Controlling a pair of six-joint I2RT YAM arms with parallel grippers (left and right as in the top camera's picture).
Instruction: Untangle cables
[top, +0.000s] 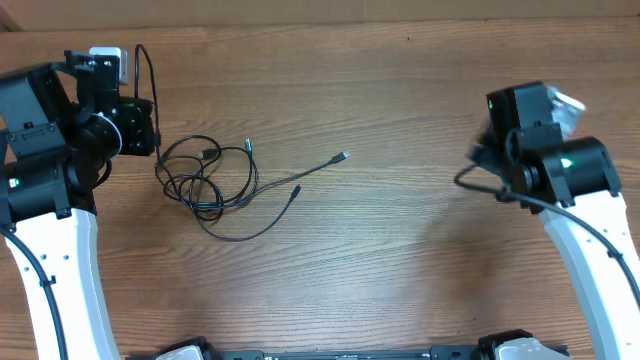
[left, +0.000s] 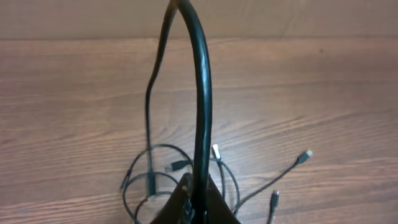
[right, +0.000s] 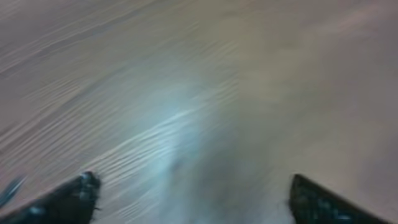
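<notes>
Wooden table (top: 400, 250), cables (top: 205, 190) lengthwise left-right

— What does the wrist camera give?
— Mostly the worktop (right: 261, 68): brown wood, its grain running in slanting lines, all of it blurred.
— And the right tool (right: 193, 208)?
— Just its two dark fingertips (right: 74, 198) at the bottom edge, one near the left corner and one toward the right. They stand far apart, with wood showing between them.
— Anything else?
— A pale bluish sheen across the middle of the wood, and a faint blue streak at the far left, too smeared to identify.
</notes>
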